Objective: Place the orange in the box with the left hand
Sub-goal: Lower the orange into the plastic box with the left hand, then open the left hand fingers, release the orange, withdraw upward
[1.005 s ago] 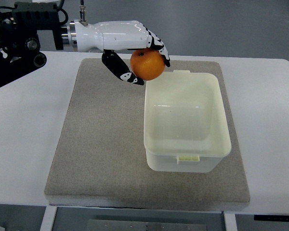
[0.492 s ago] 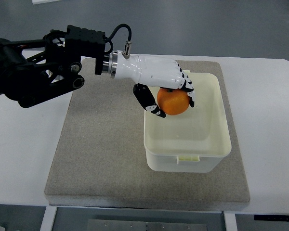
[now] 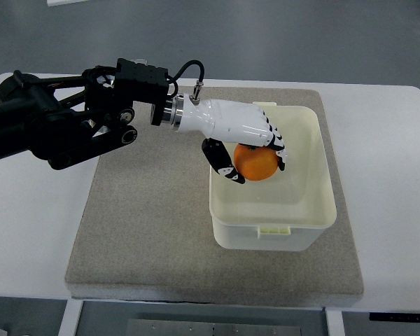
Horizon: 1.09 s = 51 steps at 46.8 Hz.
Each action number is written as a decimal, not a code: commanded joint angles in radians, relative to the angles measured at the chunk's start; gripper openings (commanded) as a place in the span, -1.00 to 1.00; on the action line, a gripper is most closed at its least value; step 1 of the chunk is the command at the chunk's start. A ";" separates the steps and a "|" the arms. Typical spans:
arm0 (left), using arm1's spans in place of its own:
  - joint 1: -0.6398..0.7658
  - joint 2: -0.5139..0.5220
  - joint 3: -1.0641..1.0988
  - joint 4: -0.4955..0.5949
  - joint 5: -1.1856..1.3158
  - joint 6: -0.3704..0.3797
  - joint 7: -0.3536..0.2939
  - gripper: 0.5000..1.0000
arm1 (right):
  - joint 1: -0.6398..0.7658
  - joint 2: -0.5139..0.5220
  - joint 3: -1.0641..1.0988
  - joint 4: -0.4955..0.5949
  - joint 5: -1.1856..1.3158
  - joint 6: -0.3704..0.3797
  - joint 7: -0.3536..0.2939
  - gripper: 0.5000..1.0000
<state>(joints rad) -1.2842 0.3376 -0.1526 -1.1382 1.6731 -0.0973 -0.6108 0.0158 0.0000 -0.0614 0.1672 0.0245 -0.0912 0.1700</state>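
Observation:
A round orange (image 3: 257, 162) is held in my left hand (image 3: 252, 162), whose white and black fingers are curled around it from above and the thumb from the left. The hand and orange hang inside the opening of the pale yellow plastic box (image 3: 315, 210), toward its far left part. My black left arm (image 3: 70, 119) reaches in from the picture's left edge. I cannot tell whether the orange touches the box floor. The right arm is out of sight.
The box stands on a grey felt mat (image 3: 147, 224) that covers most of the white table (image 3: 28, 217). The table's front edge runs along the bottom of the picture.
My left hand carried the orange from above the mat's far edge rightward and toward me over the box rim, then lowered it a little deeper into the box.

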 commanded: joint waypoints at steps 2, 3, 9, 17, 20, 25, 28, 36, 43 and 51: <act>0.003 -0.003 -0.007 0.000 -0.007 0.004 0.000 -0.91 | 0.001 0.000 0.000 0.000 0.000 0.001 -0.001 0.73; 0.003 -0.005 -0.008 0.000 -0.007 0.004 0.000 -0.87 | 0.000 0.000 0.000 0.000 0.000 -0.001 -0.001 0.73; 0.005 -0.003 -0.019 0.000 -0.009 0.004 0.000 0.08 | 0.000 0.000 0.000 0.000 0.000 0.001 0.000 0.73; 0.009 -0.003 -0.030 -0.002 -0.009 0.004 0.000 0.70 | 0.000 0.000 0.000 0.000 0.000 -0.001 0.000 0.73; 0.009 -0.005 -0.031 0.000 -0.009 0.008 0.000 0.70 | 0.000 0.000 0.000 0.000 0.000 -0.001 0.000 0.73; 0.009 -0.005 -0.033 -0.002 -0.009 0.027 0.000 0.70 | 0.000 0.000 0.000 0.000 0.000 -0.001 0.000 0.73; 0.009 -0.005 -0.033 -0.002 -0.009 0.027 0.000 0.70 | 0.000 0.000 0.000 0.000 0.000 -0.001 -0.001 0.73; 0.009 -0.003 -0.039 -0.002 -0.007 0.034 0.000 0.70 | 0.000 0.000 0.000 0.000 0.000 -0.001 0.000 0.73; 0.008 0.009 -0.090 -0.002 -0.007 0.062 0.000 0.70 | 0.000 0.000 0.000 0.000 0.000 0.001 0.000 0.73; 0.005 0.034 -0.205 0.077 -0.006 0.062 0.000 0.70 | 0.000 0.000 0.000 0.000 0.000 -0.001 0.000 0.73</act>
<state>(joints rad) -1.2760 0.3649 -0.3130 -1.1066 1.6672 -0.0351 -0.6111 0.0153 0.0000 -0.0613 0.1674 0.0245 -0.0913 0.1698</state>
